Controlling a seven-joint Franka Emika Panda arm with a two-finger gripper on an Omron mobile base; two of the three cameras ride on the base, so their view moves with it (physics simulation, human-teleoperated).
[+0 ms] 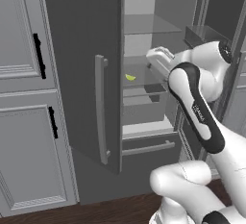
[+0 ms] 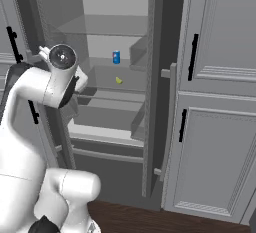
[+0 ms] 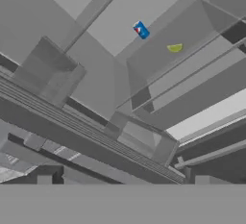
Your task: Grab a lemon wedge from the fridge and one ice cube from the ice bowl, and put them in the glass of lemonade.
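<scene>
The fridge stands with both dark grey doors swung open. The lemon wedge, a small yellow crescent, lies on a middle glass shelf; it is also seen from the right and from the hand. My gripper hovers in the doorway, right of the wedge, slightly above it and well apart from it. In the hand view its fingertips stand wide apart at the bottom, so the gripper is open and holds nothing. The ice cube, the ice bowl and the glass of lemonade are out of view.
A small blue soda can stands on the same shelf, behind the wedge. Door bins jut from the right door. A bottom drawer with a bar handle sits below. Light grey cabinets with black handles flank the fridge.
</scene>
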